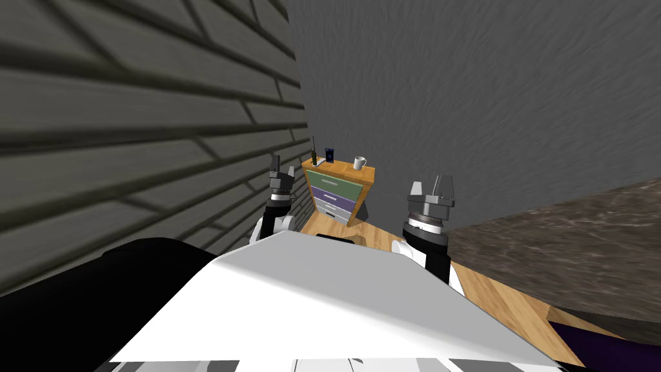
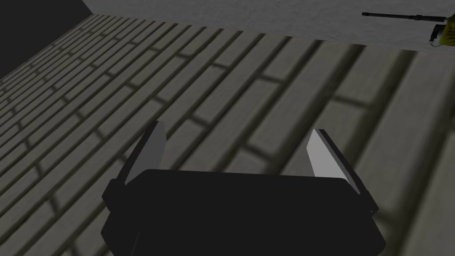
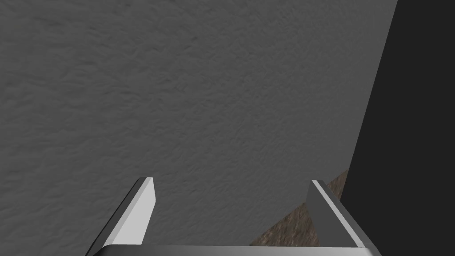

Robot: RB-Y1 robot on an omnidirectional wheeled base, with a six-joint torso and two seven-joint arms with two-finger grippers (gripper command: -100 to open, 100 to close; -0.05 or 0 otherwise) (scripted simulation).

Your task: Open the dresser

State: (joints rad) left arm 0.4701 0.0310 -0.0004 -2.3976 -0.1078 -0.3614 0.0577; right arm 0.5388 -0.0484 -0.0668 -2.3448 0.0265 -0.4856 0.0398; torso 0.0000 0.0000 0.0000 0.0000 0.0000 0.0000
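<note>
1. The dresser [image 1: 339,190] stands ahead of me in the corner, with the brick wall [image 1: 129,129] on its left.
2. On its top, left to right: a radio handset [image 1: 314,157], a small box [image 1: 330,155], a mug [image 1: 359,163].
3. It sits between my left gripper [image 1: 277,166] and right gripper [image 1: 430,187], well beyond both.

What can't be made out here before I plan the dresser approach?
Head view: dresser is far and small; drawer handles' shape and whether all drawers are fully shut can't be read.
Head view: slim dark object and dark blue box on its top, too small to identify.
Left wrist view: yellowish shape, cut off by the picture's edge.
</note>
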